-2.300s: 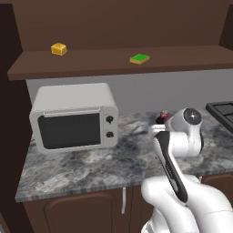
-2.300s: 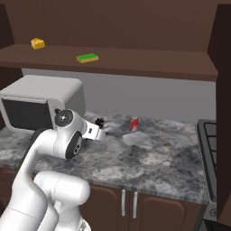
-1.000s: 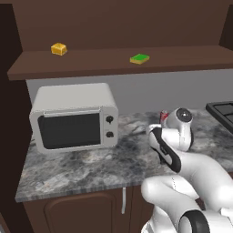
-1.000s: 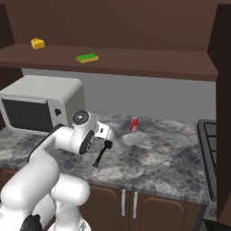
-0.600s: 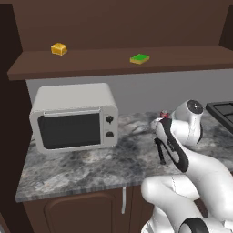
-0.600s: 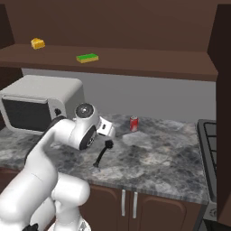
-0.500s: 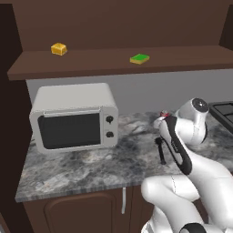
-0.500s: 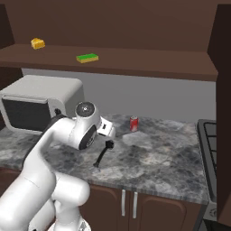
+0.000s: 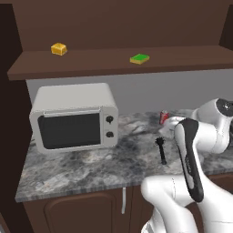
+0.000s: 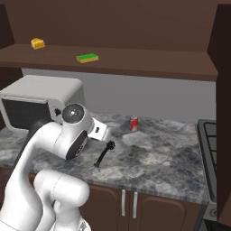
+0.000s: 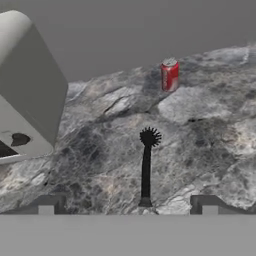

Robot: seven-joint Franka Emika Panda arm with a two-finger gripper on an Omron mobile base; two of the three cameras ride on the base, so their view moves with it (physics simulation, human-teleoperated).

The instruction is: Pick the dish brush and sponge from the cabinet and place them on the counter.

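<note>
The black dish brush [image 11: 146,167] lies flat on the grey counter [image 9: 91,168], bristle head pointing toward the back wall; it also shows as the brush [image 9: 161,150] beside my arm and the brush [image 10: 103,154] just below my hand. My gripper [image 11: 129,206] is open, its fingertips [image 11: 52,205] standing wide apart at the handle end, holding nothing. The green sponge [image 9: 139,58] rests on the brown shelf [image 9: 91,63] of the cabinet, seen from the other side as the sponge [image 10: 87,57].
A white microwave [image 9: 73,118] stands at the left of the counter. A red can [image 11: 169,75] sits near the back wall beyond the brush. A small yellow block [image 9: 58,48] lies on the shelf's left. A stove edge [image 10: 223,153] borders the counter's right end.
My gripper has opened fully and drawn back from the brush, which now lies free on the counter. The arm has swung a little to the right.
</note>
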